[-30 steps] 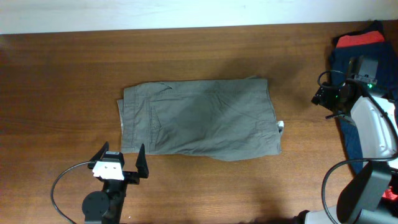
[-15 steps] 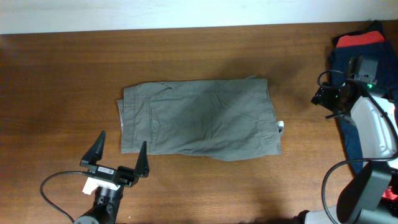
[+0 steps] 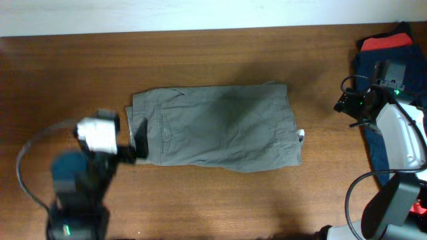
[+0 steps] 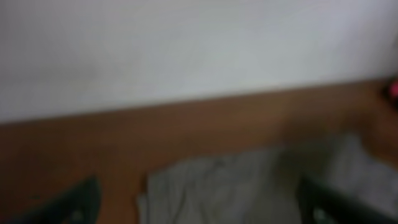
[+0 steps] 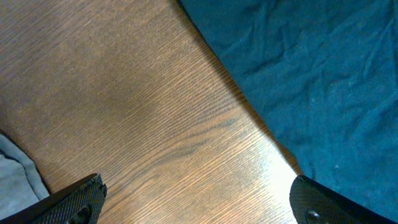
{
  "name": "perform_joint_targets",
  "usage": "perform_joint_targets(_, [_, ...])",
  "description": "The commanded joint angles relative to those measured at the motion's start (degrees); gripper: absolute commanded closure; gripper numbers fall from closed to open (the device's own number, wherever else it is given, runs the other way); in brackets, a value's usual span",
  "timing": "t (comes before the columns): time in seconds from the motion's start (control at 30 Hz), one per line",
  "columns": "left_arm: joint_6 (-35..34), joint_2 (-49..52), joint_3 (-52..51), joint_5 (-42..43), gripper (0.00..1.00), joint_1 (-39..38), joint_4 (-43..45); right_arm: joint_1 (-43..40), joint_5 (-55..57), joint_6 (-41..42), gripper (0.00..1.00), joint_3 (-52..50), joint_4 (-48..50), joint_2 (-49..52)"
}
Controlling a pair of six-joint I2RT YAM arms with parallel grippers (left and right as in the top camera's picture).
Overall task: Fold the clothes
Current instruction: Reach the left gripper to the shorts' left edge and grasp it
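The grey-olive shorts (image 3: 213,127) lie flat in a folded rectangle at the table's middle, waistband end to the left. My left gripper (image 3: 135,145) is blurred with motion at the shorts' left edge. In the left wrist view its fingers (image 4: 199,202) are spread wide and empty, with the shorts (image 4: 249,186) ahead of them. My right gripper (image 3: 345,105) is open and empty over bare wood right of the shorts. In the right wrist view its fingertips (image 5: 199,202) stand far apart, and a corner of the shorts (image 5: 15,171) shows at the lower left.
A dark navy garment (image 3: 370,60) lies at the table's right edge, also in the right wrist view (image 5: 298,62). A red garment (image 3: 387,42) peeks out from under it. A white wall (image 4: 186,50) runs behind the table's far edge.
My left arm has swung from the table's front edge up and to the left, bringing its open gripper to the shorts' left edge. The right arm and the shorts have not moved.
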Motion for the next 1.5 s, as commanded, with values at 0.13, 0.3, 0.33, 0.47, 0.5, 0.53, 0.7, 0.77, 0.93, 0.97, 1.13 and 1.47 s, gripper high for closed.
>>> perform_joint_targets(0.13, [3.10, 23.26, 15.72, 4.24, 0.01, 1.20, -5.90, -0.09, 0.11, -0.28, 0.01, -0.26, 0.02, 0.02])
perform_joint_targets(0.3, [2.49, 34.49, 19.17, 5.79, 0.01, 7.58, -7.50, -0.09, 0.11, -0.28, 0.01, -0.26, 0.00, 0.02])
perform_joint_targets(0.33, [2.47, 36.52, 19.28, 7.96, 0.01, 9.51, -7.58, -0.09, 0.11, -0.28, 0.01, -0.26, 0.02, 0.02])
perform_joint_targets(0.47, [4.22, 44.04, 19.28, 24.22, 0.01, 18.03, -7.67, -0.09, 0.11, -0.28, 0.01, -0.26, 0.00, 0.02])
perform_joint_targets(0.5, [4.59, 45.33, 19.28, 26.86, 0.01, 19.39, -7.61, -0.09, 0.11, -0.28, 0.01, -0.26, 0.02, 0.02])
perform_joint_targets(0.53, [5.16, 46.88, 19.28, 29.11, 0.01, 20.92, -7.54, -0.09, 0.11, -0.28, 0.01, -0.26, 0.02, 0.02])
perform_joint_targets(0.7, [8.66, 53.79, 19.28, 33.16, 0.01, 25.00, -7.67, -0.09, 0.11, -0.28, 0.01, -0.26, 0.00, 0.02])
perform_joint_targets(0.77, [8.63, 57.27, 19.28, 33.27, 0.01, 25.42, -7.96, -0.09, 0.11, -0.28, 0.01, -0.26, 0.02, 0.02])
perform_joint_targets(0.93, [8.63, 61.48, 19.28, 33.11, 0.01, 25.38, -7.63, -0.09, 0.11, -0.28, 0.01, -0.26, 0.02, 0.02])
perform_joint_targets(0.97, [8.63, 61.92, 19.28, 33.14, 0.01, 25.38, -7.65, -0.09, 0.11, -0.28, 0.01, -0.26, 0.02, 0.02])
perform_joint_targets(1.13, [8.63, 63.19, 19.28, 31.41, 0.01, 25.38, -7.21, -0.09, 0.11, -0.28, 0.01, -0.26, 0.02, 0.02])
perform_joint_targets(1.47, [8.66, 66.97, 19.28, 30.73, 0.01, 25.35, -7.91, -0.09, 0.11, -0.28, 0.01, -0.26, 0.00, 0.02])
